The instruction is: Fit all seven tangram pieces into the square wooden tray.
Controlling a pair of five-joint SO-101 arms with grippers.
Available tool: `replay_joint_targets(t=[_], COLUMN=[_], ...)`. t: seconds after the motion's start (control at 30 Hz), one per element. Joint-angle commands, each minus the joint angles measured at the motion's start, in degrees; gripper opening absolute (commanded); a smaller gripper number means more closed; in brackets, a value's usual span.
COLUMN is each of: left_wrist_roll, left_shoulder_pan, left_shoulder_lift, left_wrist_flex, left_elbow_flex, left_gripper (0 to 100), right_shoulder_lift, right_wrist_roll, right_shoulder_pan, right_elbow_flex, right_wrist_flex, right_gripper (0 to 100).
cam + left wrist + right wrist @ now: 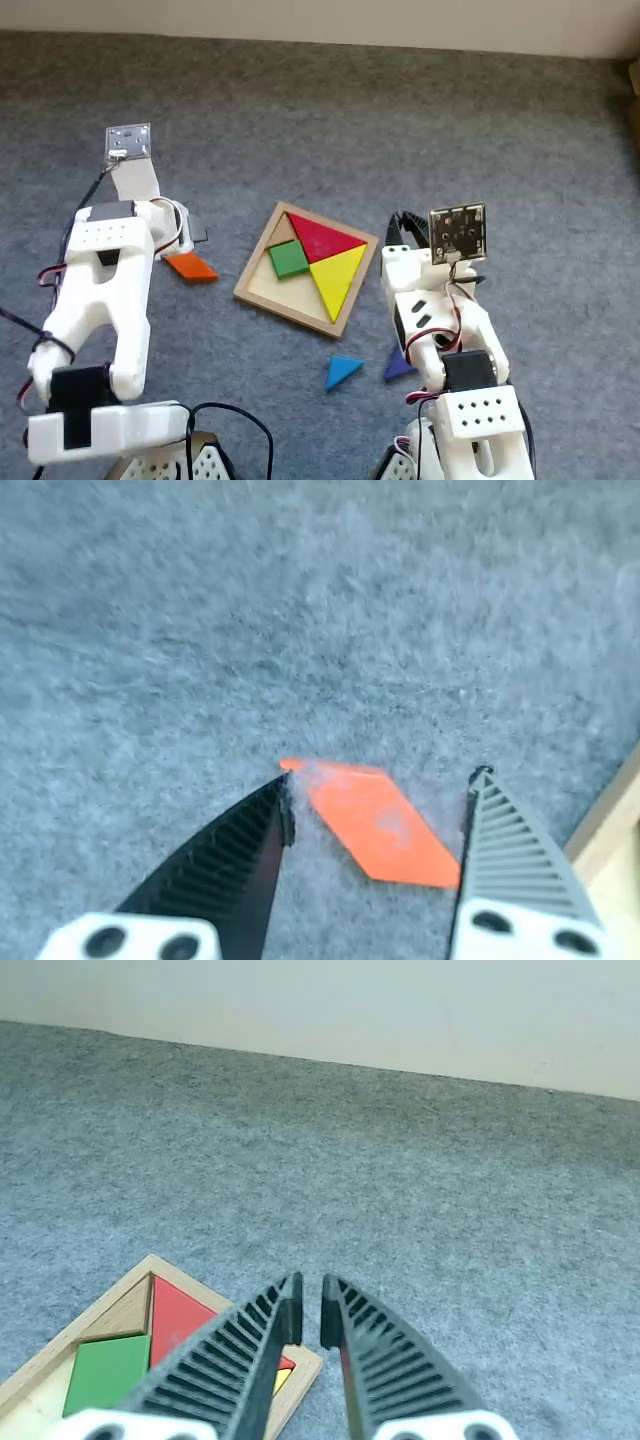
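Four pieces are in the tray [262,288]: red triangle [322,240], yellow triangle [338,275], green square [289,259] and a wood-coloured triangle. Red and yellow share an edge. Green sits against red, on the left-arm side of the tray's centre. The wood-coloured triangle fills the corner beside red and green; the rest of the tray floor is bare wood.

Three more lie flat on the grey-felt bench [450,130], all clear of the tray:
- orange parallelogram [192,266]: near the tray's left-arm side, apart from the rim
- blue triangle [342,371]: just off the tray corner nearest the arm bases
- purple triangle [398,366]: beside the blue one, further from the tray toward the right arm, partly hidden by that arm

All seven pieces are in view.

Left pincer [382,778]: jaws spread wide, straddling the orange parallelogram [375,823]. Black finger [230,860] is at one tip of the piece, grey finger [510,850] by the opposite end. Can't tell whether either touches it. The tray rim [605,825] is just past the grey finger.

Right pincer [311,1295]: jaws nearly together with a slim gap, nothing between them. It's over the felt just beyond the tray's right-arm corner.
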Motion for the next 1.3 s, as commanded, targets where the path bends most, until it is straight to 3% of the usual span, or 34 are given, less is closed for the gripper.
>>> replay_joint_targets(t=[0.0, 0.23, 0.43, 0.73, 1.07, 1.27], left_wrist_roll=[-0.09, 0.0, -0.09, -0.18, 0.0, 9.67], left_shoulder_pan=[1.63, 1.63, 1.63, 1.27, 1.71, 3.65], left_shoulder_lift=[6.11, 24.4, 30.9, 26.24, 10.24, 8.57], left_wrist_flex=[4.75, 15.56, 22.68, 24.18, 24.09, 24.44], left_elbow_flex=[-8.92, -26.33, -34.77, -34.42, -21.49, -18.59], left_gripper=[27, 27, 27, 23, 23, 24], right_shoulder_lift=[-1.27, -1.27, -1.27, -1.27, -1.27, -1.27], right_wrist_roll=[0.0, 0.0, 0.0, 0.0, 0.09, 0.09], right_shoulder_pan=[0.92, 0.92, 0.92, 0.92, 0.84, 0.75], right_elbow_flex=[-0.66, -0.66, -0.66, -0.66, -0.66, -0.57], right_wrist_flex=[-1.54, -1.54, -1.54, -1.54, -1.54, -1.54], right_gripper=[4.9, 4.9, 4.9, 4.9, 4.9, 4.9])
